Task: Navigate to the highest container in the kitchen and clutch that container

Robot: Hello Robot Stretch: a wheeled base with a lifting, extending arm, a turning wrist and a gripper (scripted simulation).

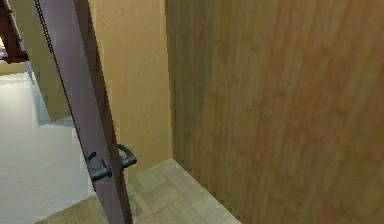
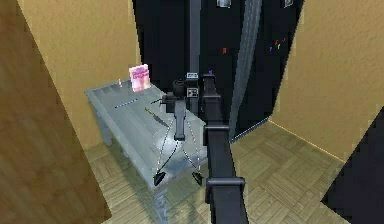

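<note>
- The robot faces a half-open door (image 1: 92, 110) beside a wooden wall (image 1: 280, 100). The kitchen's container likely lies beyond it, so reaching and grasping it both remain.
- The fingers (image 2: 166, 160) sit by a grey worktop (image 2: 115, 105) carrying a pink box (image 2: 139, 76); they are open and hold nothing.

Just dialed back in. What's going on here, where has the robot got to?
The Stretch is close against a dark door seen edge-on, its handle low down and a wood panel to the forward view's right. In the arm side view the arm reaches toward a grey table with a small pink thing on it and a dark cabinet behind. The gripper shows against the table, open and holding nothing.
</note>
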